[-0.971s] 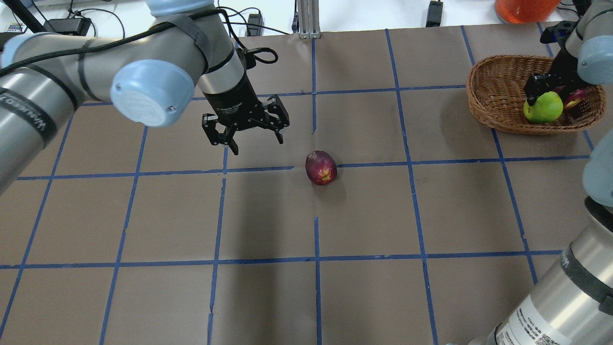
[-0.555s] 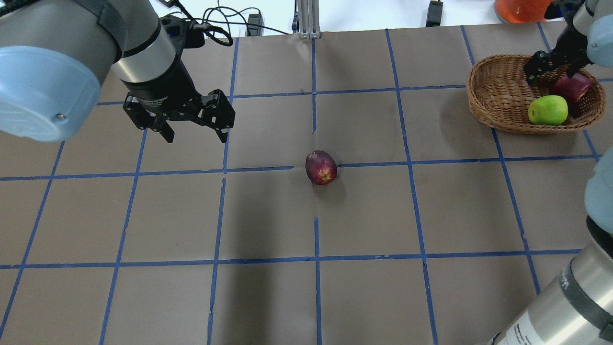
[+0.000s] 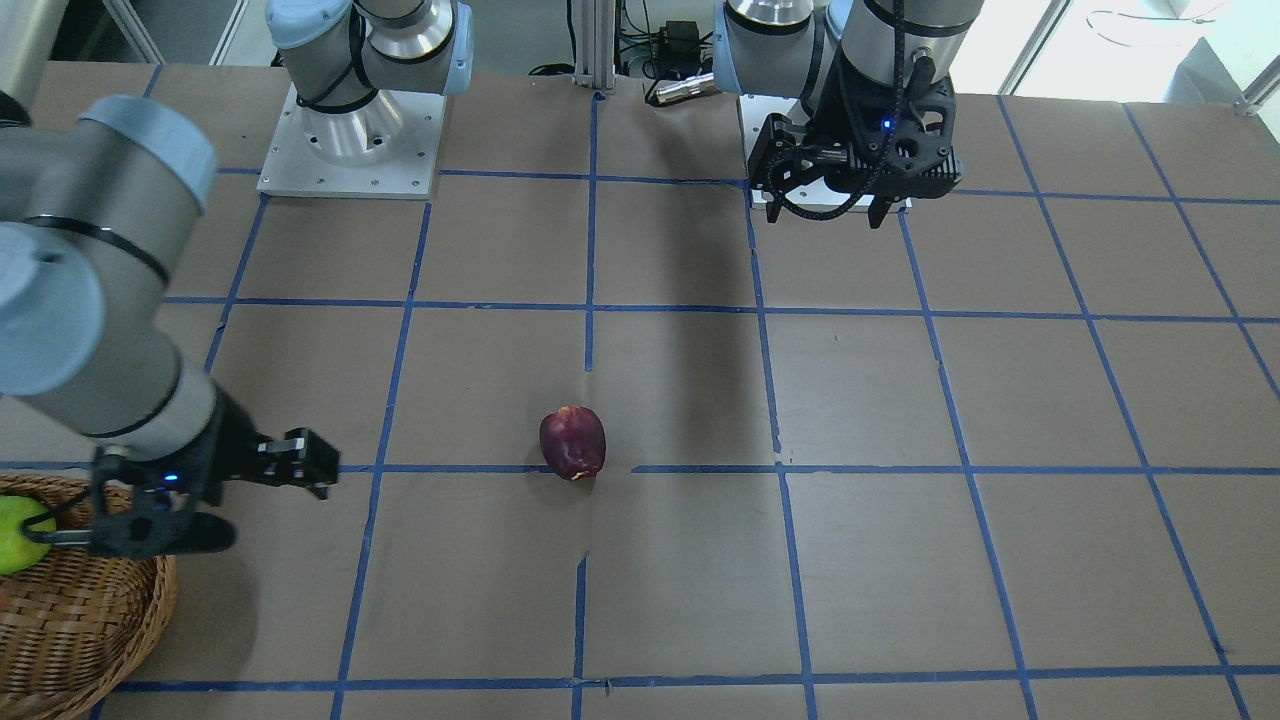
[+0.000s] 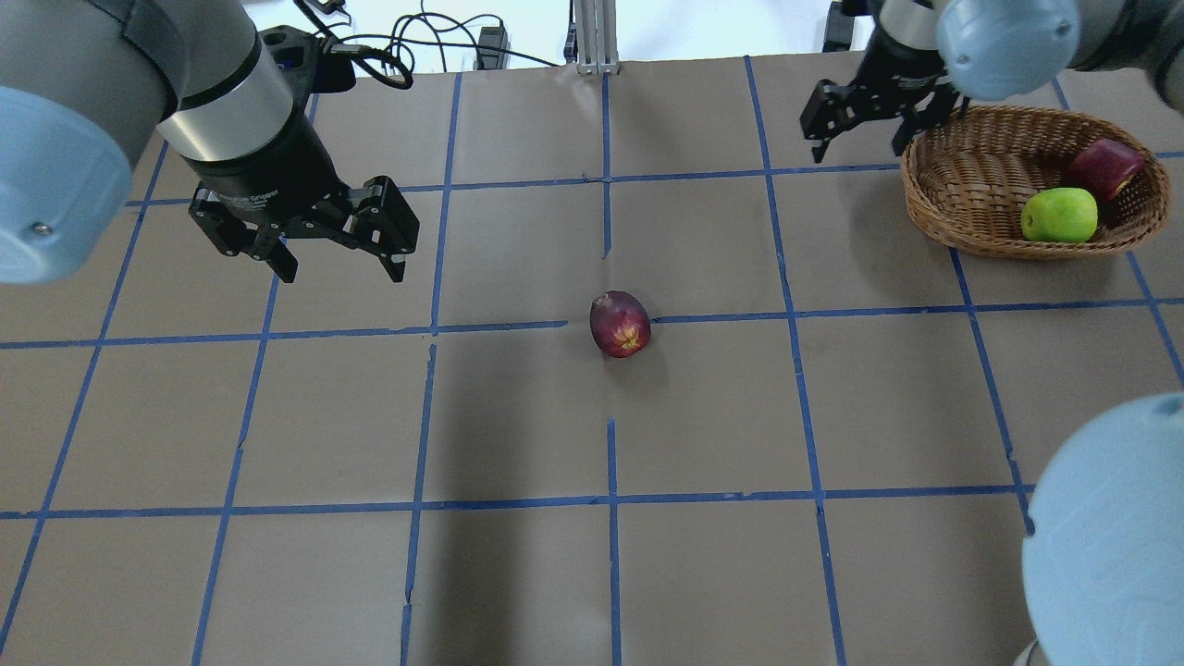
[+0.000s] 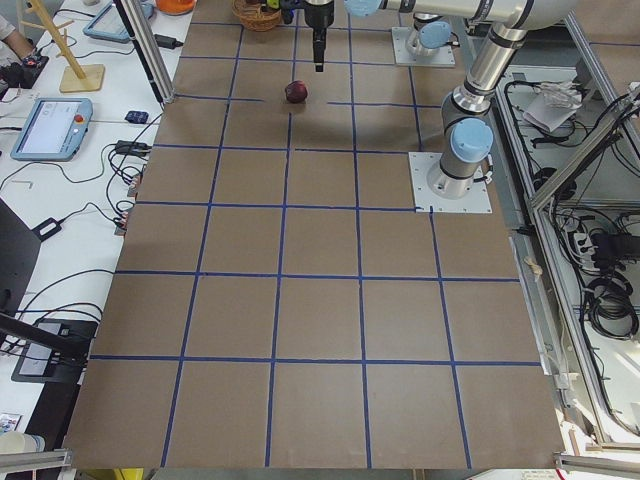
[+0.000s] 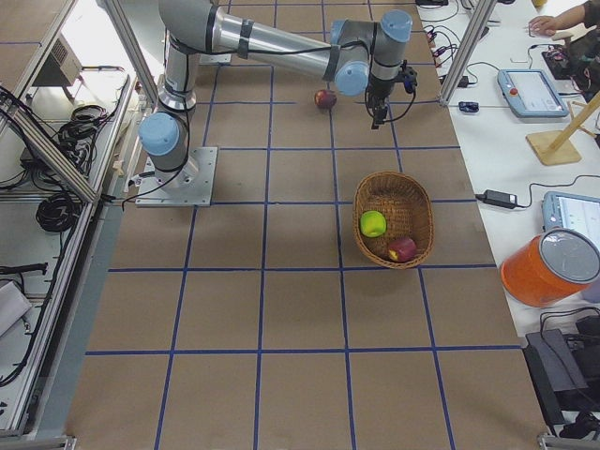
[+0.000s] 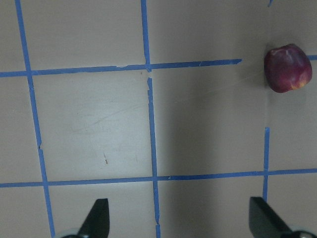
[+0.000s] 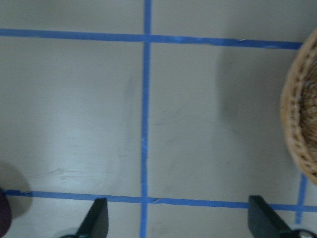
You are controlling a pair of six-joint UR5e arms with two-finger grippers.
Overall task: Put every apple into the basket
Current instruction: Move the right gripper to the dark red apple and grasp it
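Observation:
A dark maroon apple (image 4: 620,324) lies on its side on the brown table near the middle; it also shows in the front view (image 3: 573,442) and in the left wrist view (image 7: 287,68). The wicker basket (image 4: 934,208) stands at the far right and holds the yellow-green apple (image 4: 1059,215) and the red apple (image 4: 1103,168). My left gripper (image 4: 340,268) is open and empty, above the table well to the left of the maroon apple. My right gripper (image 4: 857,148) is open and empty, just outside the basket's left rim (image 8: 297,129).
Blue tape lines divide the table into squares. An aluminium post (image 4: 597,37) and cables (image 4: 407,46) sit at the far edge. An orange container (image 6: 553,267) and tablets (image 6: 530,89) lie on the side bench beyond the basket.
My right gripper let go of the yellow-green apple in the basket, then moved out to the basket's left. My left gripper moved left, away from the maroon apple.

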